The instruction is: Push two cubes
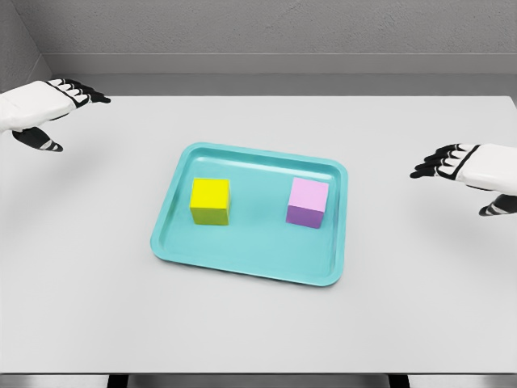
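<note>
Teal tray (242, 263) on worktop (97, 283) holds yellow cube (210, 200) & pink cube (308, 202), well apart. Left hand (40, 109) nearer yellow, right hand (464, 166) nearer pink; both w/ fingers relaxed, apart, holding nothing.

A yellow cube (210, 200) and a pink-purple cube (308, 202) sit upright, well apart, inside a teal tray (250, 263).

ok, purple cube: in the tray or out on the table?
In. The purple cube sits flat on the teal tray floor, right half, inside the raised rim, apart from the yellow cube.
</note>
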Controlling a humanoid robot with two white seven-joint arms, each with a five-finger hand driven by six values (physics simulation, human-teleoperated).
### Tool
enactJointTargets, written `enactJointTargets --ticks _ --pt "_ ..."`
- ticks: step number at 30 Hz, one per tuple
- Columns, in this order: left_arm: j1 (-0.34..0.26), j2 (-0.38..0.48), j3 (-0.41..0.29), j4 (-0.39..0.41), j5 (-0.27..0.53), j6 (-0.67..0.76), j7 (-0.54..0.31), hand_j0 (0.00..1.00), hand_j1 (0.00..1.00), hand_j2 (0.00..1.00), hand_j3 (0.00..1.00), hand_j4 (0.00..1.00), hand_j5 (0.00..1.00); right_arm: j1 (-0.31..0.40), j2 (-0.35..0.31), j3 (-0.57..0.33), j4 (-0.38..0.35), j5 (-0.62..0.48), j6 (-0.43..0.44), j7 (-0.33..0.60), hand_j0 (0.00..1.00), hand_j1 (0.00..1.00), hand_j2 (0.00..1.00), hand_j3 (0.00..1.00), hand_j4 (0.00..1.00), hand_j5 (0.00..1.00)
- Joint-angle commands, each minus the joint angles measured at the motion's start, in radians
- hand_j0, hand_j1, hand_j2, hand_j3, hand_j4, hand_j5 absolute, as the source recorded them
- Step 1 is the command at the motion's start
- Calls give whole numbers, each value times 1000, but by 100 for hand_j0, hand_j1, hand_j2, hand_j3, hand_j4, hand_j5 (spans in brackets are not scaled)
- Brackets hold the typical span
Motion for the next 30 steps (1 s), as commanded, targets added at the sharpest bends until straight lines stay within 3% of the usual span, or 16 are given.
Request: enactJointTargets --ticks 1,10,13,16,17,19,20,21,26,28,30 --pt "0 1 1 1 6 2 1 100 100 100 100 100 100 0 -2 1 -2 -2 3 1 100 100 100 100 100 100" --pt "9 -14 -27 4 -8 2 -1 100 100 100 100 100 100 -29 -2 -21 4 27 3 0 100 100 100 100 100 100" --pt "6 -16 -50 -4 -17 2 -10 95 95 95 95 95 95 -92 44 13 11 38 3 -3 100 100 100 100 100 100" --pt "6 -25 -66 -30 -25 2 -12 86 86 86 86 86 86 -242 22 212 9 31 3 -2 100 100 100 100 100 100" --pt "6 -27 -70 -39 -25 2 -12 85 85 85 85 85 85 -313 21 252 37 33 3 -2 100 100 100 100 100 100" --pt "5 -30 -77 -54 -28 2 -12 80 80 80 80 80 80 -387 2 320 46 38 3 1 100 100 100 100 100 100" --pt "6 -46 -77 -54 -28 2 -13 79 79 79 79 79 79 -393 11 326 47 47 3 23 96 96 96 96 96 96" --pt "5 -46 -86 -53 -34 2 -19 79 79 79 79 79 79 -394 43 320 49 53 3 23 86 86 86 86 86 86" --pt "9 -48 -112 -79 -31 2 -26 77 77 77 77 77 77 -439 62 327 58 90 3 23 83 83 83 83 83 83" --pt "15 -46 -114 -126 -30 2 -26 77 77 77 77 77 77 -439 137 329 109 185 3 23 77 77 77 77 77 77" --pt "17 -46 -120 -146 -28 2 -26 77 77 77 77 77 77 -468 146 367 150 194 3 23 76 76 76 76 76 76"
